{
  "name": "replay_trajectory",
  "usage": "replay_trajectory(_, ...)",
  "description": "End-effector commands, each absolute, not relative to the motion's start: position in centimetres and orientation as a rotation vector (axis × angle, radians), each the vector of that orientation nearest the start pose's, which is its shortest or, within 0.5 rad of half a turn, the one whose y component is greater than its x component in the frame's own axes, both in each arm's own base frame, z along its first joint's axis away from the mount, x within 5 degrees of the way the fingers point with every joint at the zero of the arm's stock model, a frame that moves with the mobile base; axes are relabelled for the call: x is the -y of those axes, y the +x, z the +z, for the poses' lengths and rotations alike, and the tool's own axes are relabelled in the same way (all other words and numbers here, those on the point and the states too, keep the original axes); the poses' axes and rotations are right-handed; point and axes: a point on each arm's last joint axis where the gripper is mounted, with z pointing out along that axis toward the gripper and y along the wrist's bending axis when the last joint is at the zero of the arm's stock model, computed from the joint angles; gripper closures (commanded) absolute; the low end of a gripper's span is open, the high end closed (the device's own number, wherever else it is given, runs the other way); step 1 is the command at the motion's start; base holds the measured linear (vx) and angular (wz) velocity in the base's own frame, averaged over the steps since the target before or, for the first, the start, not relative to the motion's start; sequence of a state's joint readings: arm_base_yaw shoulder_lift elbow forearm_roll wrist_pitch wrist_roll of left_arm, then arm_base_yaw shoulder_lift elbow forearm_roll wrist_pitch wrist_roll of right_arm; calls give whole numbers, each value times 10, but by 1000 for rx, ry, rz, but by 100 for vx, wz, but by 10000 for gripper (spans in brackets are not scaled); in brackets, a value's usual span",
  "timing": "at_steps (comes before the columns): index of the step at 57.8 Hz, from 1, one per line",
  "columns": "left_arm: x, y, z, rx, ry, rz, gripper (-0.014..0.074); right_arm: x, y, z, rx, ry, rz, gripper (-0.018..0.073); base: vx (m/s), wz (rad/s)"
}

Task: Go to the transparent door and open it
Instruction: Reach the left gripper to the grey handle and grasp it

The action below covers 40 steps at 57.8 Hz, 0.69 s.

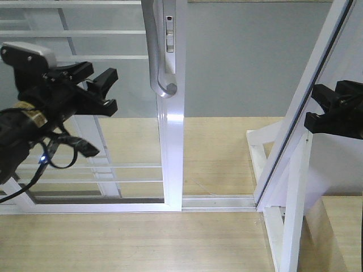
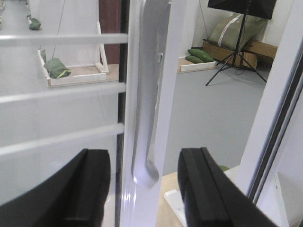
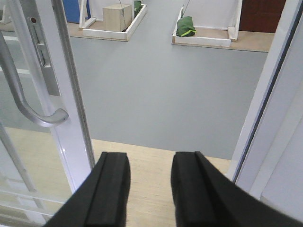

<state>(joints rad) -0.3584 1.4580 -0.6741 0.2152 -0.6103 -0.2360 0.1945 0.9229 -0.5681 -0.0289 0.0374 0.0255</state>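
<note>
The transparent door (image 1: 170, 147) stands left of centre, clear glass with thin white bars in a glossy white frame. Its grey curved handle (image 1: 157, 51) runs down the right side rail. My left gripper (image 1: 110, 90) hovers open in front of the glass, just left of the handle and apart from it. In the left wrist view the handle (image 2: 149, 94) and the rail lie beyond the gap between the two black fingers (image 2: 90, 189); nothing is gripped. My right gripper (image 1: 315, 107) is open and empty at the far right. Its wrist view shows the handle (image 3: 23, 94) off to the left.
A slanted white frame post (image 1: 300, 113) rises right beside my right gripper. A white floor track (image 1: 218, 201) joins the door to it across a wooden platform. Beyond lie grey floor, green bags (image 2: 57, 68), a tripod (image 2: 241, 42) and a cardboard box (image 3: 116, 16).
</note>
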Motion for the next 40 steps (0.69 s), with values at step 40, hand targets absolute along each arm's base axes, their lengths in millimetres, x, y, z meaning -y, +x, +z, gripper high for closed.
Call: replay_trajectory(40, 184, 403, 269, -1485, 374, -425, 132, -36, 192, 317, -1757, -181, 125, 257, 0, 0)
